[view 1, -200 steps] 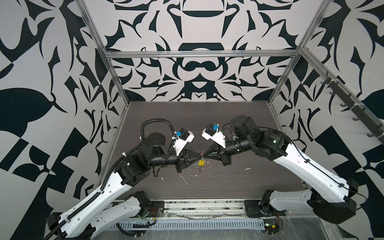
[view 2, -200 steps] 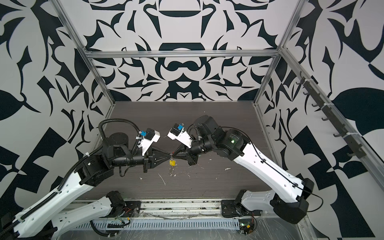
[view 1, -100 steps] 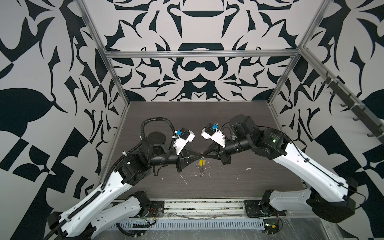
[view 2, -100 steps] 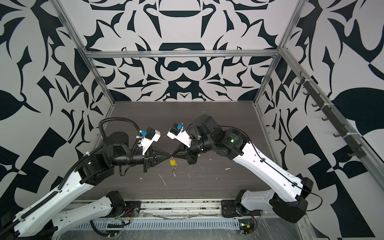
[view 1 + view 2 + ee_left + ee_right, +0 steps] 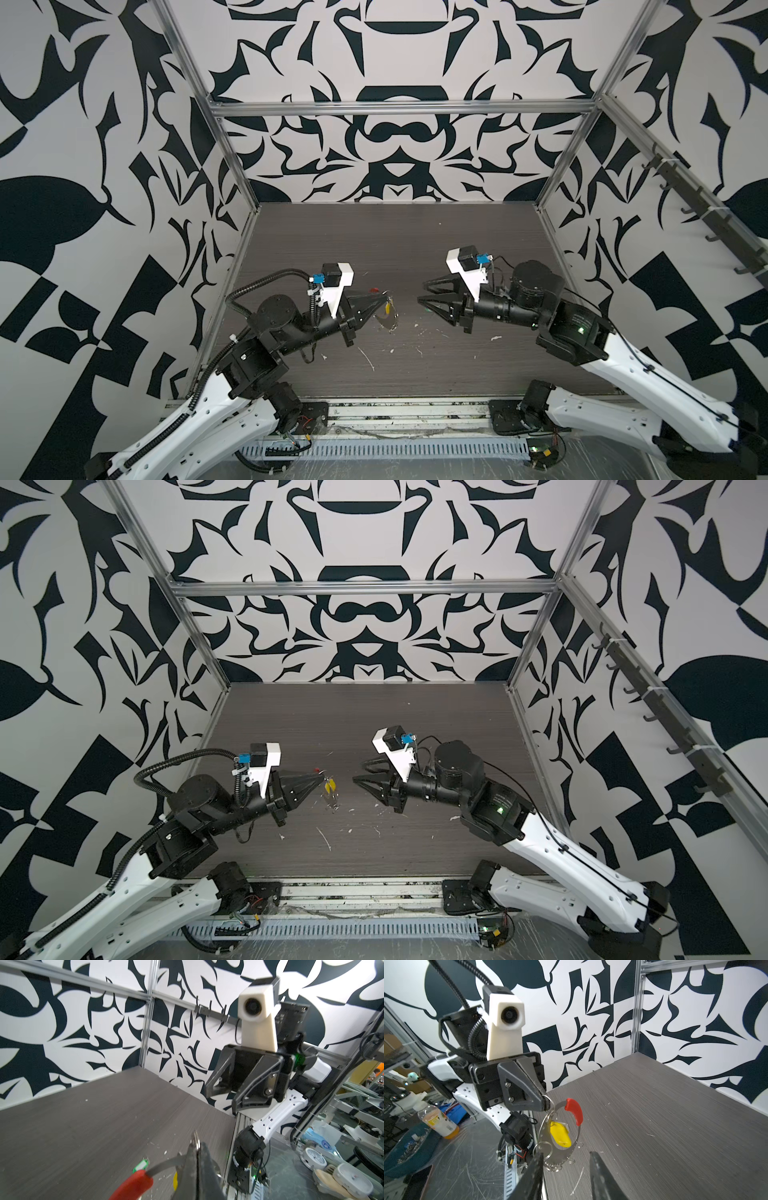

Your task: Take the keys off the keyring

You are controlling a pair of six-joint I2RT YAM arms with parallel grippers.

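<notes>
- One dark wood-grain surface [image 5: 374,241] sits under everything, with pale flecks scattered across it.
- My left pincer [image 5: 384,296] is up off the surface. Its jaws are clamped tight on the top of the keyring [image 5: 559,1158], and a small wire loop [image 5: 196,1140] pokes out past the tips in the left wrist view.
- My right pincer [image 5: 420,292] faces the left one, well apart from it. The jaws are spread and there's nothing between them.
- That keyring is a big thin grey hoop dotted with little holes, hanging straight down from my left pincer. The bottom hangs well clear of the surface.
- A curved red strip [image 5: 574,1109] sits on the hoop, right up by the left tips.
- A yellow tag [image 5: 559,1132] dangles inside the hoop on its own tiny loop.
- A green tag [image 5: 141,1165] is off the hoop, lying flat on the surface by itself.
</notes>
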